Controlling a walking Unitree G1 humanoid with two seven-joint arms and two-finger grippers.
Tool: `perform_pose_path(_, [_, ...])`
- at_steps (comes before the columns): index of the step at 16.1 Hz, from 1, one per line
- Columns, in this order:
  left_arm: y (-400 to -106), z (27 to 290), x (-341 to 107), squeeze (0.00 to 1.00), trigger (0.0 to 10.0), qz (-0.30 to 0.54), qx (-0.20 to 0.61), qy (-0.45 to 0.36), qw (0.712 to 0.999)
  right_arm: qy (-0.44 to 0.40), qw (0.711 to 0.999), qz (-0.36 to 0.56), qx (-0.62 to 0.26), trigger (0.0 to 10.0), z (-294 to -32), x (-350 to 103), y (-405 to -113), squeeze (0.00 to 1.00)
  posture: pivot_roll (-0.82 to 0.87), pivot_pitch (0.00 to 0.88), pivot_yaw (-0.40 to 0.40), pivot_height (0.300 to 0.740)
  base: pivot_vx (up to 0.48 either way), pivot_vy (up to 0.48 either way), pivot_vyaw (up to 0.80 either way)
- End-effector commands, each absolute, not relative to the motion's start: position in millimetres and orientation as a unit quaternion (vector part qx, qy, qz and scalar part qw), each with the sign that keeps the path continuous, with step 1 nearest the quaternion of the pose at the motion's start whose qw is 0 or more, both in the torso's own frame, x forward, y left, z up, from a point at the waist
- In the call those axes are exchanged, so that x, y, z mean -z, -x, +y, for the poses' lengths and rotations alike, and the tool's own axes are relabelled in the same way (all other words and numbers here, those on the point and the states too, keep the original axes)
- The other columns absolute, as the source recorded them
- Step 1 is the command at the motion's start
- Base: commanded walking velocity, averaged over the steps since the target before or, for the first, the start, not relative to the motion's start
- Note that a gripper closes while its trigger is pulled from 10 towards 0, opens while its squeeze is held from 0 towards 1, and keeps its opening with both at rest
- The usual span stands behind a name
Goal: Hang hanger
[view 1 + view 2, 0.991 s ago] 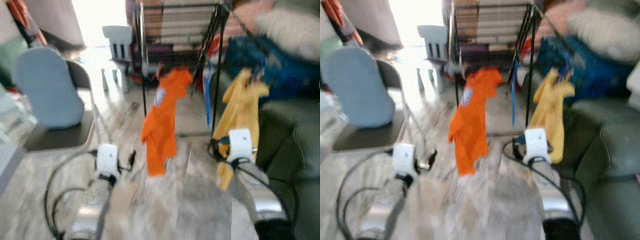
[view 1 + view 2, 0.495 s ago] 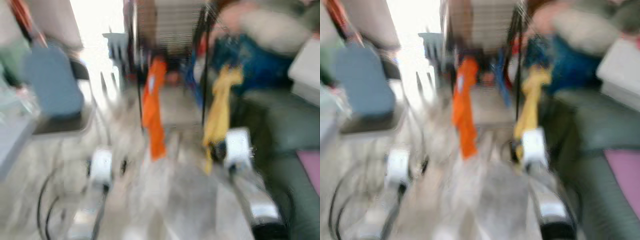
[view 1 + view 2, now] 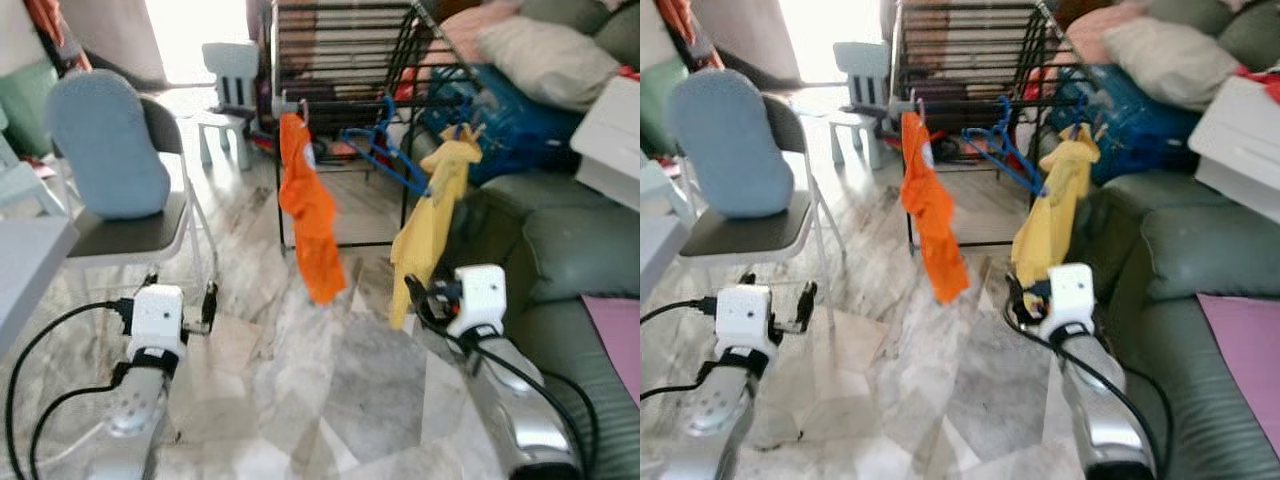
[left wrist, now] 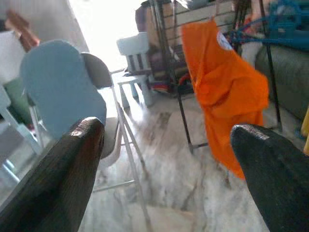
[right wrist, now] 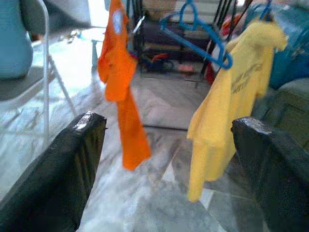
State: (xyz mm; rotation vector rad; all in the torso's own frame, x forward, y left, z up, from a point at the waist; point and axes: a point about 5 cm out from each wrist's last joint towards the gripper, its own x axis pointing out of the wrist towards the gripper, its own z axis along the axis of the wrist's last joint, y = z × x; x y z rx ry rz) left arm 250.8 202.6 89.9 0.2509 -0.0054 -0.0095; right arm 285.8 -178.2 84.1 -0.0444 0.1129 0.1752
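An empty blue hanger (image 3: 385, 150) hangs on the front rail of a black drying rack (image 3: 340, 40), between an orange shirt (image 3: 310, 215) and a yellow shirt (image 3: 430, 225) on its own blue hanger. My left gripper (image 3: 165, 300) is low at the left above the floor, well short of the rack. Seen from its wrist, the fingers (image 4: 72, 169) stand wide apart with nothing between them. My right gripper (image 3: 440, 298) is low at the right, just in front of the yellow shirt's lower part, open and empty; the blue hanger (image 5: 203, 41) is ahead of it.
A folding chair with a light blue cushion (image 3: 105, 150) stands at the left, with a white child's chair (image 3: 230, 75) behind it. A green sofa (image 3: 580, 270) with pillows and a blue bag (image 3: 520, 100) lines the right. A white table edge (image 3: 25, 270) is at the near left.
The camera has moved and the blur has cleared, so the whole scene sits differently. The orange shirt now appears narrower, turned edge-on. Both arms have shifted and turned but stay low.
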Motion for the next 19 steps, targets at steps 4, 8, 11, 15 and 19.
perform_pose_path(4, [-262, 197, -108, 0.00, 10.0, -0.036, -0.018, -0.137, 0.990, 0.032, 0.993, 0.030, -0.105, 10.0, -179, -94, -288, 0.00, -0.11, 0.000, 0.008, 0.740, 0.000, 0.000, 0.00])
perform_pose_path(8, [-266, 180, -96, 0.00, 10.0, -0.012, 0.013, -0.113, 0.993, 0.036, 0.993, 0.023, -0.115, 10.0, -167, -92, -289, 0.00, -0.09, 0.000, 0.056, 0.740, 0.000, 0.000, 0.00])
perform_pose_path(11, [-274, 185, -96, 0.00, 10.0, -0.007, 0.011, -0.127, 0.992, 0.017, 0.995, 0.015, -0.095, 10.0, -158, -88, -295, 0.00, -0.06, 0.000, 0.106, 0.740, 0.000, 0.000, 0.00])
perform_pose_path(15, [-275, 194, -88, 0.00, 10.0, 0.008, -0.005, -0.142, 0.990, 0.020, 0.994, 0.015, -0.104, 10.0, -149, -86, -295, 0.00, -0.07, 0.000, 0.088, 0.740, 0.000, 0.000, 0.00])
perform_pose_path(19, [-266, 193, -77, 0.00, 10.0, 0.019, -0.032, -0.128, 0.991, 0.032, 0.993, 0.016, -0.115, 10.0, -150, -85, -299, 0.00, -0.06, 0.000, 0.061, 0.740, 0.000, 0.000, 0.00])
